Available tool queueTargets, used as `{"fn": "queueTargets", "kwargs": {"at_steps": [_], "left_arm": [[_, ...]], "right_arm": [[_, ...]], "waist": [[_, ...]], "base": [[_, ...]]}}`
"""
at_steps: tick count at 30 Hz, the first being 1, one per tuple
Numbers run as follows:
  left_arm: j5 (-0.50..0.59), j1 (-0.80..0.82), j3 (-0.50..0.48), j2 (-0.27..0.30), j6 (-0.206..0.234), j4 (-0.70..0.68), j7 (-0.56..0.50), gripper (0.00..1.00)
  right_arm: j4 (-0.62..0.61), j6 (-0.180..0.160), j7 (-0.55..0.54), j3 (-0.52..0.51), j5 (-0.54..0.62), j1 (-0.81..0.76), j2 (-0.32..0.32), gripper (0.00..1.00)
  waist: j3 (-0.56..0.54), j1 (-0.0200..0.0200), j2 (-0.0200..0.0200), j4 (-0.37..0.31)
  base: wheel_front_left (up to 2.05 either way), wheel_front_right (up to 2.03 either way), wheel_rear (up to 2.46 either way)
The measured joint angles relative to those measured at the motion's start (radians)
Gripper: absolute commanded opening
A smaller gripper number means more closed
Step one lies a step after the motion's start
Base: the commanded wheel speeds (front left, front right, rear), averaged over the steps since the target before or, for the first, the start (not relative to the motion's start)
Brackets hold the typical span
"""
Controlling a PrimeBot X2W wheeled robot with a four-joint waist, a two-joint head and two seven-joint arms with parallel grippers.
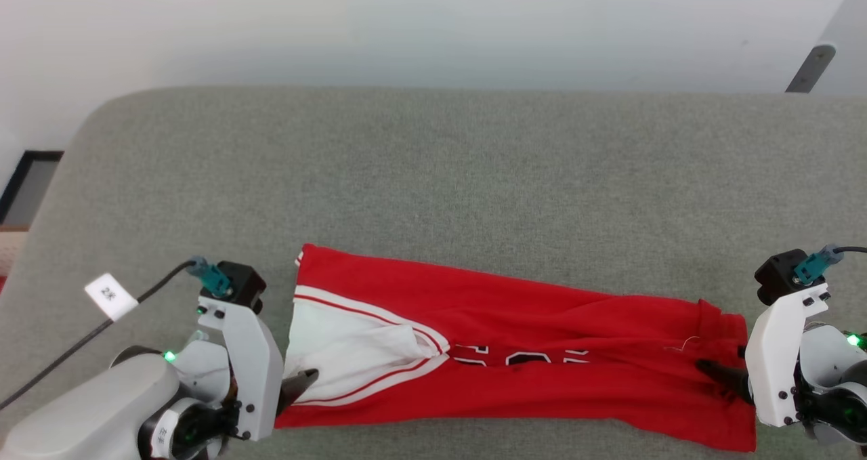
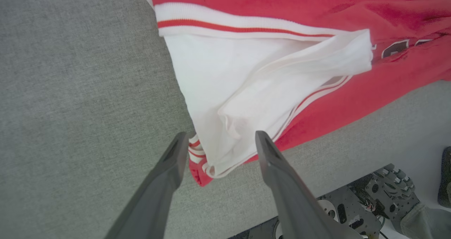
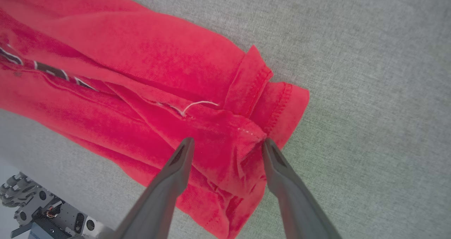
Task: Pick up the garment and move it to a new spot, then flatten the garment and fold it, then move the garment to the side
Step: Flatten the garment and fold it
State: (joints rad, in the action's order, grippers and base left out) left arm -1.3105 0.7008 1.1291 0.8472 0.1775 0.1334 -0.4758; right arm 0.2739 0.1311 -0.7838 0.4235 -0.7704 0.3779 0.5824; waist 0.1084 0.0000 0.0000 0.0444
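Grey woven surface (image 1: 433, 162) right across the head view, pale wall (image 1: 433, 26) behind. Garment (image 1: 528, 338) laid out as a long red band along the lower middle of the frame, white panel (image 2: 229, 77) and striped trim (image 2: 246, 26) at lower left, stitched hem (image 3: 282, 101) at lower right. Left gripper (image 2: 220, 140) spread wide, fingers either side of the white corner, pinching nothing. Right gripper (image 3: 227, 144) likewise splayed over the bunched hem, cloth between the fingers but not clamped. Looks like mid-fold: lengthwise pass done, by the lie of it, ends yet to meet. To do it well: close on every layer at each end, not just the top skin, lift evenly, carry one end over the other without dragging the middle. Worth smoothing that loose white flap first. Plenty of bare room toward the top of the frame and at both sides. Very little at the bottom, with the red edge near the surface's front edge at lower right and the robot base (image 2: 387, 186) just beyond it.
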Motion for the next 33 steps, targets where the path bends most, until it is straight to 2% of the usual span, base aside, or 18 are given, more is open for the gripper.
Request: {"fn": "queueTargets", "kwargs": {"at_steps": [7,15,21,27,33], "left_arm": [[0.010,-0.021,-0.018,0.008,0.007,-0.011,0.068,1.00],[0.073,-0.084,-0.057,0.036,0.035,-0.057,0.277,1.00],[0.093,-0.159,-0.101,0.048,0.078,-0.081,0.463,1.00],[0.113,-0.244,-0.146,0.067,0.126,-0.101,0.644,1.00],[0.132,-0.332,-0.204,0.070,0.167,-0.112,0.727,1.00]], "right_arm": [[-0.004,0.000,-0.017,-0.064,0.017,-0.031,-0.030,1.00],[-0.041,0.000,0.031,-0.166,0.052,-0.105,-0.071,1.00],[-0.040,0.000,0.087,-0.256,0.094,-0.176,-0.110,1.00],[-0.018,0.000,0.097,-0.333,0.122,-0.225,-0.142,1.00],[0.034,0.000,0.087,-0.385,0.135,-0.235,-0.152,1.00]], "waist": [[-0.053,0.0000,0.0000,0.000],[-0.123,0.0000,0.0000,0.001],[-0.162,0.0000,0.0000,0.012],[-0.186,0.0000,0.0000,0.036],[-0.198,0.0000,0.0000,0.065]], "base": [[0.00,0.00,0.00],[0.00,0.00,0.00],[0.00,0.00,0.00],[0.00,0.00,0.00],[0.00,0.00,0.00]]}}
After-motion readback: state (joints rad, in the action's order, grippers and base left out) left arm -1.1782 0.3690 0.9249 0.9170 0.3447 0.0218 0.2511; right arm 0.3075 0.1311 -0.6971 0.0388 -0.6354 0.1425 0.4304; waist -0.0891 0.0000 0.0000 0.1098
